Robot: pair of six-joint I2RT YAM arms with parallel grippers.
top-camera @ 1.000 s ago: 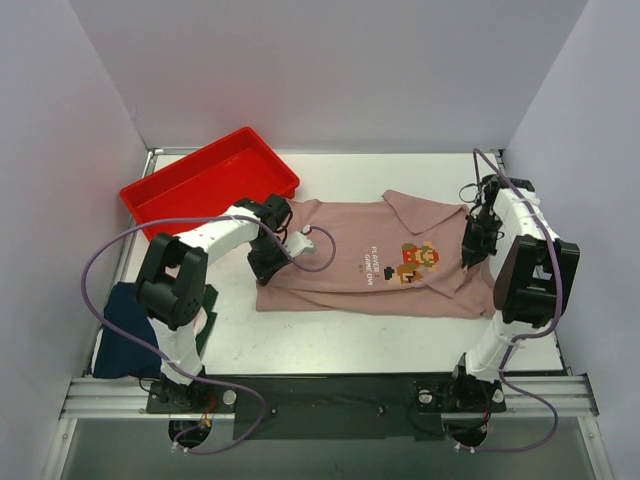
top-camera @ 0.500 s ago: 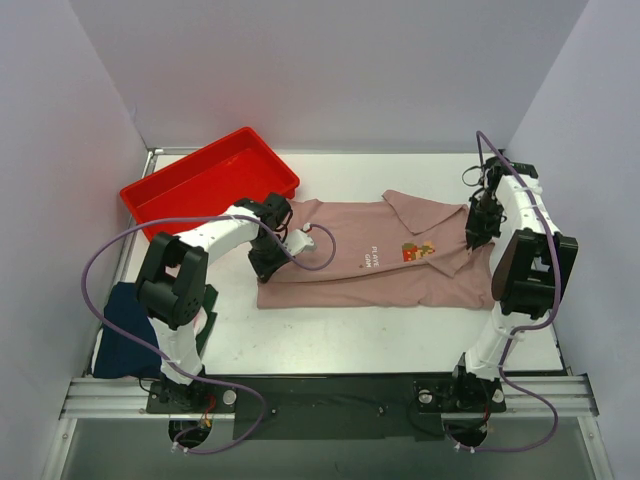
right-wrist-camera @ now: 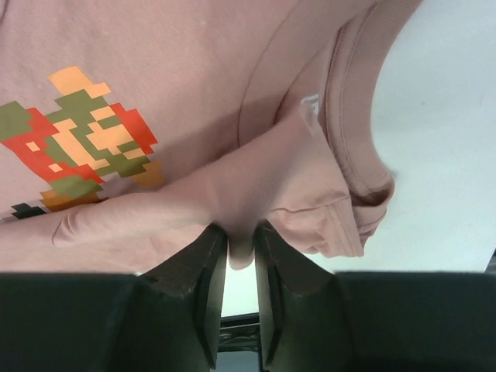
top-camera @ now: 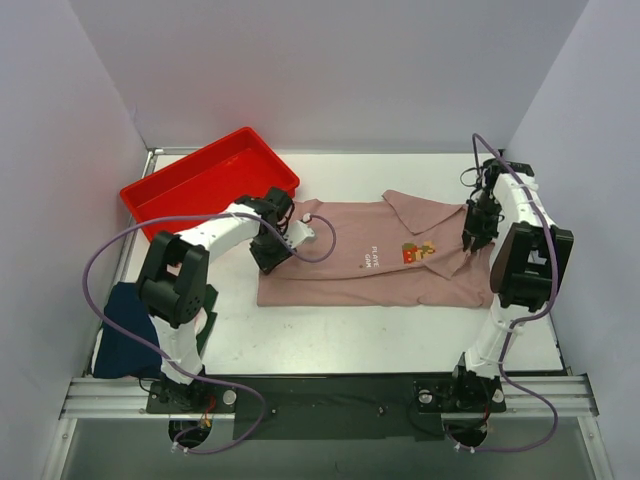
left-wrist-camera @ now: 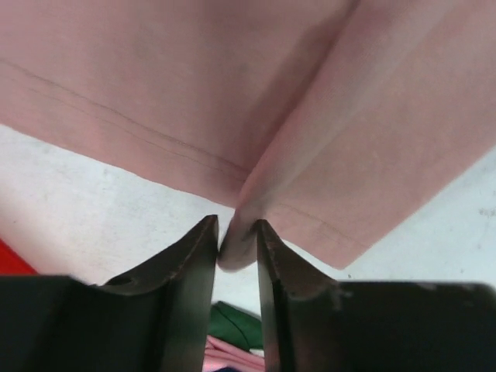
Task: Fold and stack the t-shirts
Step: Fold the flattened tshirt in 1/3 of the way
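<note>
The dusty-pink t-shirt [top-camera: 370,268] lies across the table's middle, folded lengthwise so that its pixel print [top-camera: 418,252] shows only in part. At the shirt's left end, my left gripper [top-camera: 268,252] has a rounded fold of the hem [left-wrist-camera: 236,244] filling the narrow gap between its fingers. My right gripper [top-camera: 470,238] is shut on a pinch of pink cloth [right-wrist-camera: 242,232] beside the collar [right-wrist-camera: 353,116], at the shirt's right end. The navy t-shirt [top-camera: 120,335] lies folded at the near left corner.
A red plastic tray [top-camera: 205,180] stands at the back left, close behind my left arm. A dark green cloth [top-camera: 207,318] lies under the left arm next to the navy shirt. White walls close in the table on three sides.
Both grippers carried the shirt's edge toward the back, and the print is now half covered. The left jaws have eased apart a little around the hem fold.
</note>
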